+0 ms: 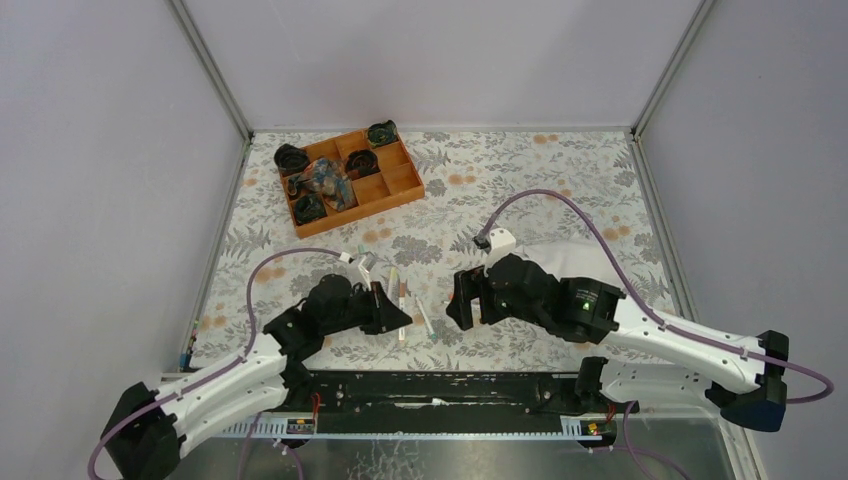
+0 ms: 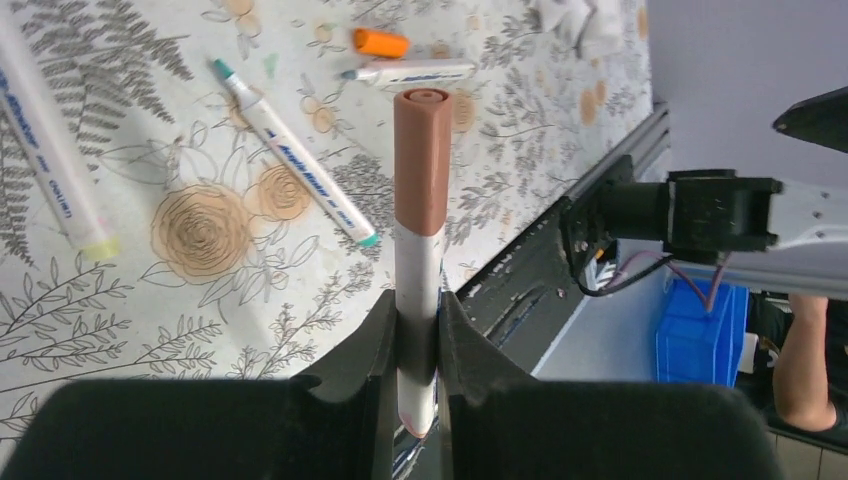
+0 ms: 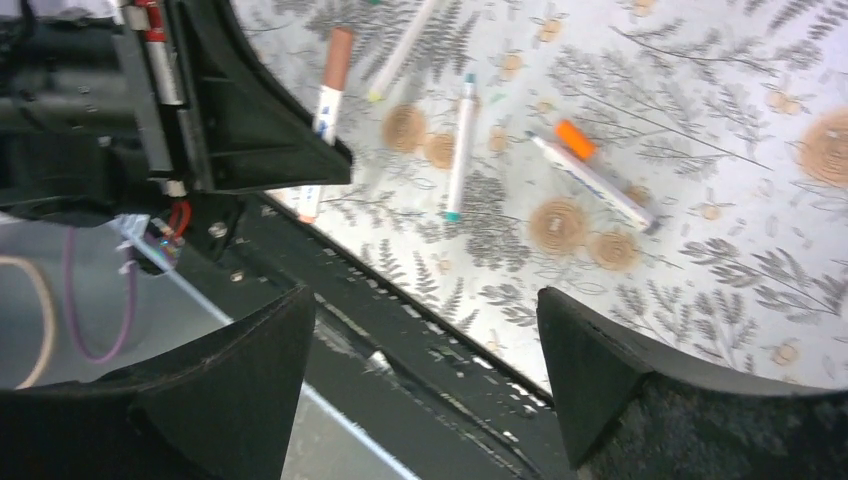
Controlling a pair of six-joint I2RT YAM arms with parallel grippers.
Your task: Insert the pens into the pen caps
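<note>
The left fingers (image 2: 388,340) are closed tight on a white pen (image 2: 419,265), gripping its barrel near the bare end. A brown cap (image 2: 422,160) sits on the other end, which sticks out above the flower-printed surface (image 2: 200,300).

Near that capped pen, a teal-tipped pen (image 2: 295,155) lies flat on the surface. A yellow-tipped pen (image 2: 45,150) lies farther off on the same side. Beyond the brown cap, a loose orange cap (image 2: 381,42) rests just beside another uncapped pen (image 2: 410,72).

The right fingers (image 3: 270,350) are spread wide and hold nothing. They hover close to the capped pen, over the surface.
</note>
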